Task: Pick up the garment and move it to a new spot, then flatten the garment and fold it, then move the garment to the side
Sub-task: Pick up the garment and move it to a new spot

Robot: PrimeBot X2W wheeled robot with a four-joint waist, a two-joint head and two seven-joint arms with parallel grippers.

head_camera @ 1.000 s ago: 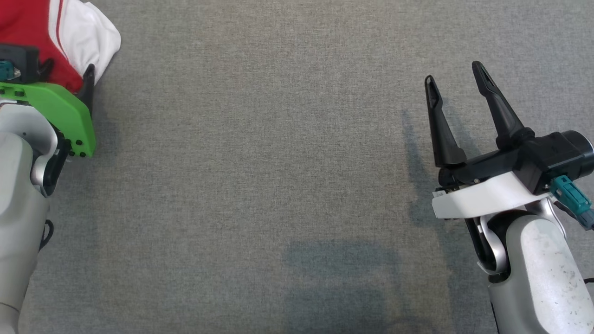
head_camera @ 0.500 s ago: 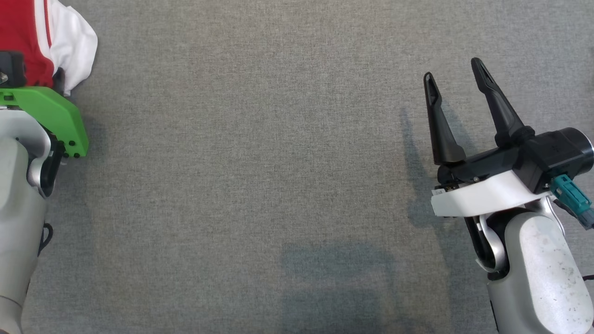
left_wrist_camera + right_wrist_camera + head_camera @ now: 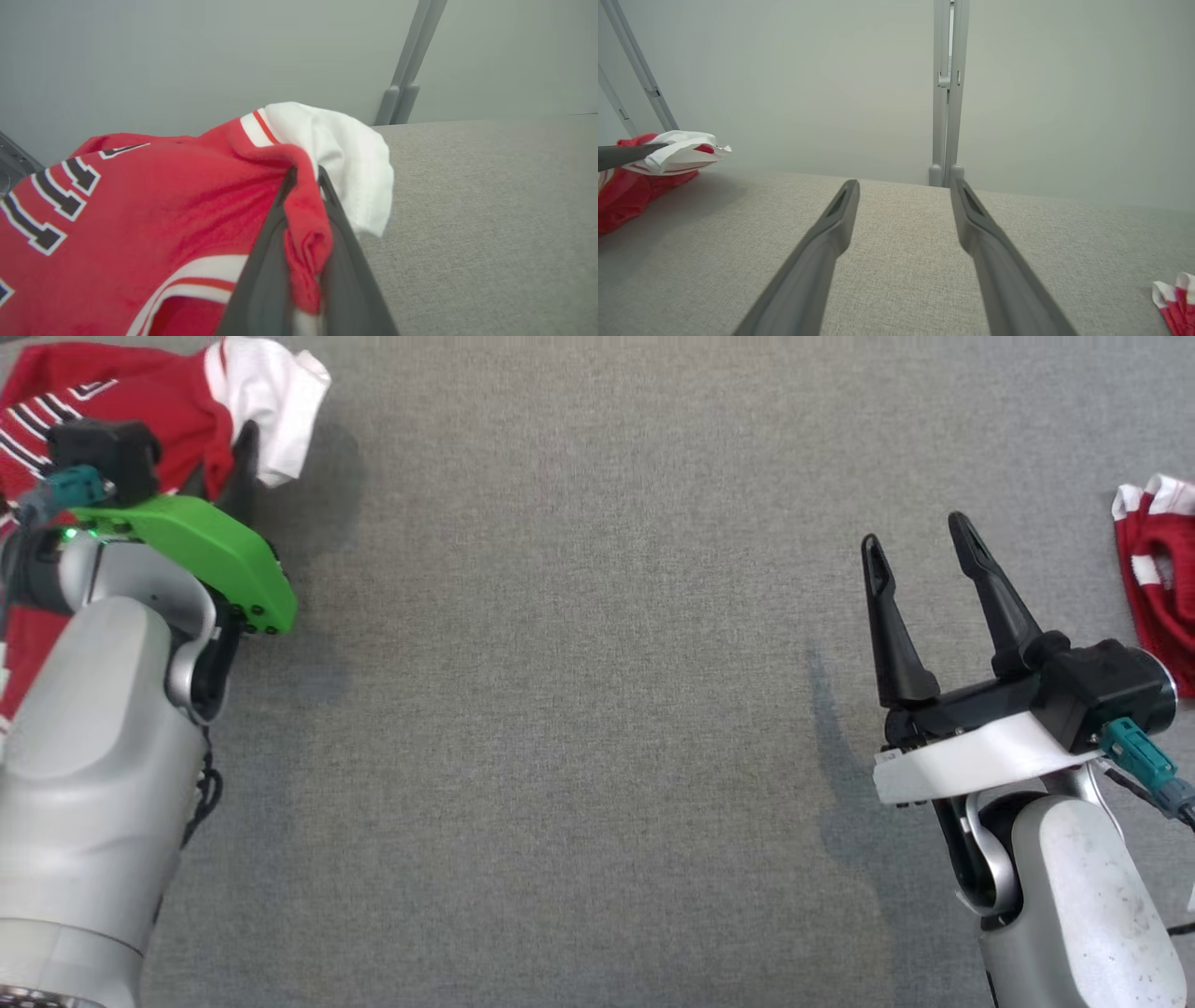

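The garment (image 3: 140,383) is a red jersey with white sleeves and black-and-white lettering, bunched at the far left of the grey table. My left gripper (image 3: 233,443) is shut on a red fold of it beside the white sleeve (image 3: 280,392). In the left wrist view, the two fingers pinch the red cloth (image 3: 306,219) and the garment (image 3: 163,200) spreads to the left. The right wrist view shows the garment (image 3: 640,186) at the left, its white sleeve raised off the table. My right gripper (image 3: 920,527) stands open over bare table at the right, its fingers (image 3: 831,224) holding nothing.
A second red-and-white piece of clothing (image 3: 1162,569) lies at the table's right edge, also low right in the right wrist view (image 3: 1176,298). Grey table cloth (image 3: 579,663) stretches between the two arms. A pale wall and upright frame posts (image 3: 945,93) stand behind the table.
The left gripper has shut on a fold of the garment. The head camera has shifted, bringing the clothing at the right edge into view. The right gripper stays open.
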